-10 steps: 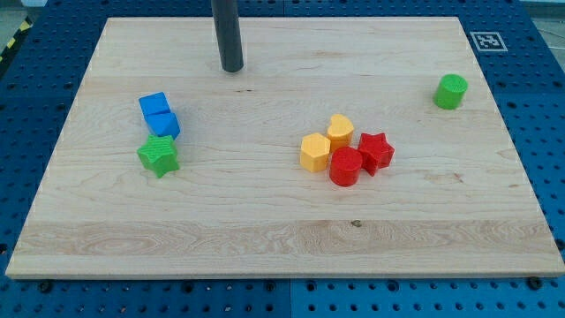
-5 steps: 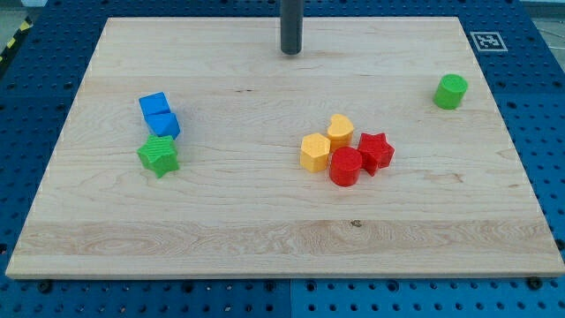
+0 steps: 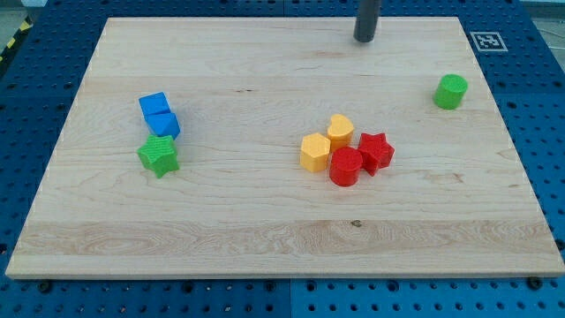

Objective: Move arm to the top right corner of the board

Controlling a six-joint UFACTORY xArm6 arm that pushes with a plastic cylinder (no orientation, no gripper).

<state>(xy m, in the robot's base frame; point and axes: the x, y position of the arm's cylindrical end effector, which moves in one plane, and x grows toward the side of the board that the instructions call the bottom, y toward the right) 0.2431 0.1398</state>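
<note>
My tip (image 3: 365,39) rests on the wooden board (image 3: 265,221) near its top edge, right of centre, touching no block. The board's top right corner lies further to the view's right. A green cylinder (image 3: 451,91) stands below and right of the tip. A yellow hexagon (image 3: 315,152), a second yellow block (image 3: 341,131), a red cylinder (image 3: 345,166) and a red star (image 3: 375,150) cluster well below the tip.
Two blue cubes (image 3: 159,114) and a green star (image 3: 159,155) sit at the view's left. A black-and-white marker tag (image 3: 488,41) lies just off the board's top right corner. Blue perforated table surrounds the board.
My tip has slid to the view's right and slightly up along the top of the board, from left of centre to right of centre. No block has moved.
</note>
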